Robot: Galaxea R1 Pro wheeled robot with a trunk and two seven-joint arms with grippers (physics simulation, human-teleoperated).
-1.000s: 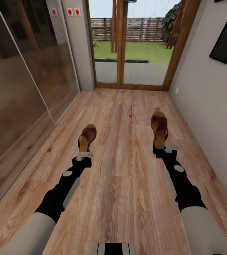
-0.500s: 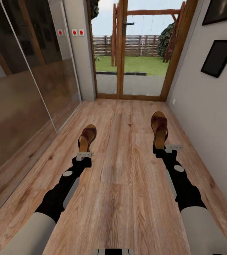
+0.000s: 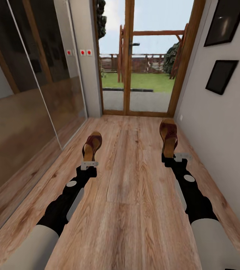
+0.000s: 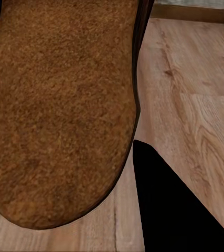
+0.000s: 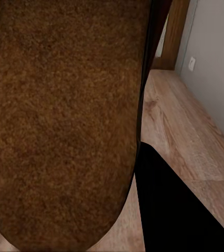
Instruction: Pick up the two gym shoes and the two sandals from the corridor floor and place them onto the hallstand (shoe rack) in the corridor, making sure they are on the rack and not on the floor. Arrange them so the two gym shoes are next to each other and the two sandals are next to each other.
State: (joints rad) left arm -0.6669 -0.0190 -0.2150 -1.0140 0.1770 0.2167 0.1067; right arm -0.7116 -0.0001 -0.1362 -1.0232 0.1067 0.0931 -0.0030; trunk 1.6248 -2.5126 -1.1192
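Observation:
I hold one dark brown sandal in each hand above the corridor floor (image 3: 131, 176). My left gripper (image 3: 89, 164) is shut on the heel end of the left sandal (image 3: 92, 144), whose tan insole (image 4: 59, 105) shows close up in the left wrist view. The right gripper (image 3: 176, 156) is shut on the heel end of the right sandal (image 3: 168, 134), and its insole (image 5: 64, 121) shows close up in the right wrist view. Both sandals point away from me, toes forward. The gym shoes and the hallstand are out of view.
A wood-framed glass door (image 3: 135, 75) closes the corridor's far end, with a garden behind it. Glossy sliding panels (image 3: 30, 97) line the left side. The grey wall on the right carries dark picture frames (image 3: 220, 75). Wood floor runs between them.
The head camera has tilted upward, so more of the door, sky and picture frames shows. Both arms and their sandals keep the same place in the picture.

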